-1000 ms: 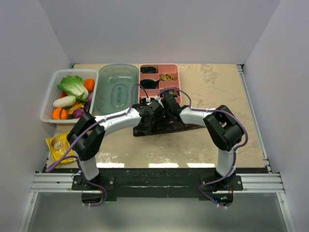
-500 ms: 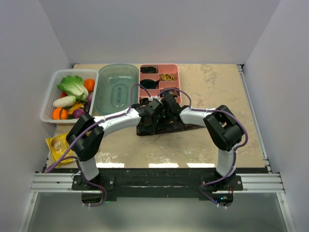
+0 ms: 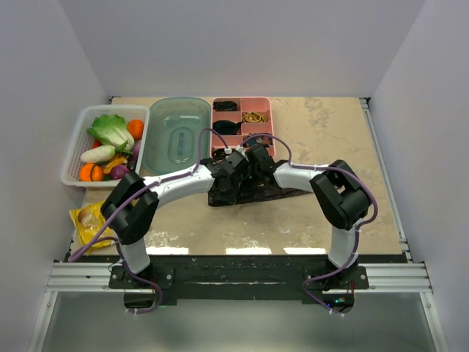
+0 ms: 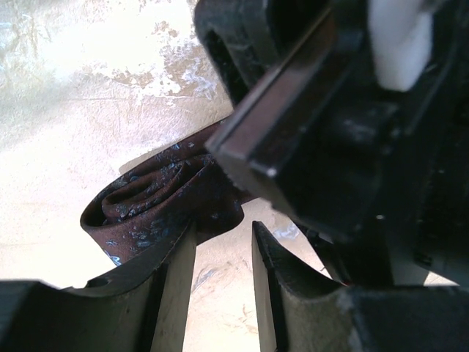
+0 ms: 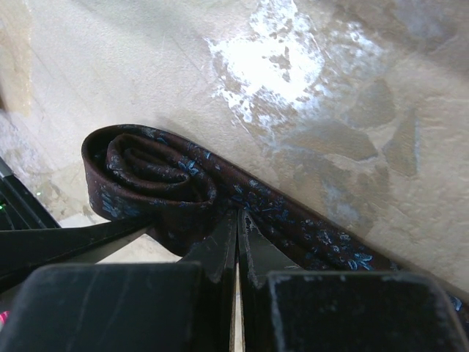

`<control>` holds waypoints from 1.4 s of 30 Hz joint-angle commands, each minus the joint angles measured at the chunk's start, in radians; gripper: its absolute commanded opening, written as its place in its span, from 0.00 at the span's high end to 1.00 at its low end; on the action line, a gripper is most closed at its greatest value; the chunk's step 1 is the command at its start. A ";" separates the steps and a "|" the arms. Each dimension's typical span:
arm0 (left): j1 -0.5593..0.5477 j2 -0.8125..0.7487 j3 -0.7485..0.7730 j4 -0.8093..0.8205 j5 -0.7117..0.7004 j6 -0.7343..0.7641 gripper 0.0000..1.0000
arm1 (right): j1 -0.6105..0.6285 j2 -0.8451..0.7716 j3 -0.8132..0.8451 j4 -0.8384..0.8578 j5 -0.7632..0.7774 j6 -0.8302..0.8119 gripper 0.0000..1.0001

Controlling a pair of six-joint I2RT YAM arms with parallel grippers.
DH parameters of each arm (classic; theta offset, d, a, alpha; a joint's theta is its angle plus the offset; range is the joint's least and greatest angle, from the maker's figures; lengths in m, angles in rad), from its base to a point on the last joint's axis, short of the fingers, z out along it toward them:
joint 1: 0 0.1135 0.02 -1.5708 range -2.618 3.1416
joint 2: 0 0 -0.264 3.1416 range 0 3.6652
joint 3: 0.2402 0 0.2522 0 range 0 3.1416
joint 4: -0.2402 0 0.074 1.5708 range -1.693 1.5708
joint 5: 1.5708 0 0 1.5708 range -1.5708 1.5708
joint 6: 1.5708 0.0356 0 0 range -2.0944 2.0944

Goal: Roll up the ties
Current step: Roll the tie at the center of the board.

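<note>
We see a maroon tie (image 5: 168, 183) speckled with small blue flecks. The bench (image 5: 330, 88) is mottled beige with pale marbling, and our left fingers (image 4: 173, 287) are black.

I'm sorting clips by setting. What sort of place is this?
Probably a robotics lab test cell, not a home: plain white walls box in the table, robot arms are bolted to an aluminium rail, and a basket holds toy-looking vegetables.

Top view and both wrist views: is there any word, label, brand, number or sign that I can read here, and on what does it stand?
No text can be read in any view.
Yellow packet: it may carry print, but it is too small to tell.
Tie: only a fine blue pattern, no letters.
</note>
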 commanded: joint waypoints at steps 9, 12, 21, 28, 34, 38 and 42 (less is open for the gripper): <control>0.020 0.000 -0.065 0.040 0.021 -0.037 0.53 | 0.004 -0.125 -0.005 0.000 0.006 -0.019 1.00; 0.024 -0.001 -0.068 0.040 0.018 -0.037 0.53 | 0.006 -0.142 -0.012 0.008 0.005 -0.013 1.00; 0.024 -0.075 -0.064 0.061 -0.008 -0.020 0.50 | 0.002 -0.153 -0.004 -0.001 0.011 -0.002 1.00; 0.024 -0.147 -0.073 0.099 -0.012 -0.010 0.45 | 0.002 -0.156 0.027 -0.036 0.026 -0.023 1.00; 0.026 -0.197 -0.062 0.100 -0.028 -0.018 0.40 | 0.002 -0.170 0.033 -0.046 0.031 -0.023 1.00; 0.029 -0.239 -0.059 0.106 -0.022 -0.020 0.33 | 0.001 -0.178 0.039 -0.050 0.034 -0.022 1.00; 0.044 -0.273 -0.068 0.101 -0.014 -0.026 0.32 | 0.001 -0.182 0.056 -0.052 0.034 -0.022 1.00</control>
